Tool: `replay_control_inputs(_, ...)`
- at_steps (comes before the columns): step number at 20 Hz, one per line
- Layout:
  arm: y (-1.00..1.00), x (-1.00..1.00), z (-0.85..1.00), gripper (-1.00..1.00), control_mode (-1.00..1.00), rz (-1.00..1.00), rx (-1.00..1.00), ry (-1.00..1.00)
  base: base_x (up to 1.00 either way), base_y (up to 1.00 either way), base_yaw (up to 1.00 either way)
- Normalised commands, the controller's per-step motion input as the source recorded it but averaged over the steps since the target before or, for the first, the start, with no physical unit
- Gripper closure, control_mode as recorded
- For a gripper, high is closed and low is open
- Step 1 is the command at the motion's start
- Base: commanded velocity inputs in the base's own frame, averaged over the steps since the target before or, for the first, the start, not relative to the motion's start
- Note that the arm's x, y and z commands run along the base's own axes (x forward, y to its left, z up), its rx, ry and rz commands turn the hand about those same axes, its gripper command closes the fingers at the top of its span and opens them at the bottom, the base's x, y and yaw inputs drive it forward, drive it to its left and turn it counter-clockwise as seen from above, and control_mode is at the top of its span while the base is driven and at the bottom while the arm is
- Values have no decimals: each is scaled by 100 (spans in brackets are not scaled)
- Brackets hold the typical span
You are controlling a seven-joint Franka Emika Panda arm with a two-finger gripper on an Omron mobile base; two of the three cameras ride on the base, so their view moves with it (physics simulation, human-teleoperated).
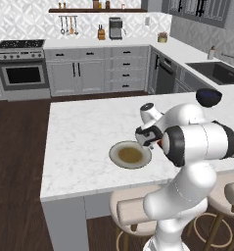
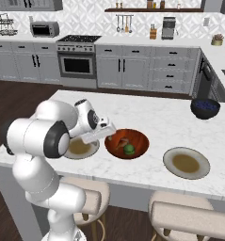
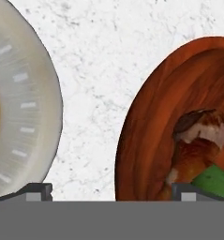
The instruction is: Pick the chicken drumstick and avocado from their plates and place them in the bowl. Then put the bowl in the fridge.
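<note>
While our gripper (image 3: 111,192) hangs jaws apart, the chicken drumstick (image 3: 197,140) (in the bowl (image 3: 151,126)) lies beyond its right fingertip (image 3: 186,191) — long axis pointing away from us — beside the avocado (image 3: 216,183).

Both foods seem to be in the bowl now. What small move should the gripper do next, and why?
Probably shift the open gripper over the bowl's near rim, because drumstick and avocado already lie inside and the bowl must go into the fridge.

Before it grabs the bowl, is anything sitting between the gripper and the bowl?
Nothing visible does. The open gripper hangs over bare counter right at the bowl's rim, with the drumstick and avocado already inside. An empty plate lies on the other side.
</note>
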Motion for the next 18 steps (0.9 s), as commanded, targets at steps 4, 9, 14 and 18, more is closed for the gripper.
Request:
replay_control_inputs(4, -16, 0, -24, -100, -100, 0, 0, -1, 0, 0, 0)
replay_control_inputs(9, -15, 0, -1, -100, -100, 0, 0, -4, 0, 0, 0)
replay_control_inputs(14, -3, 0, -2, -100, -100, 0, 0, -1, 0, 0, 0)
replay_control_inputs(18, -3, 0, -11, -100, -100, 0, 0, 0, 0, 0, 0)
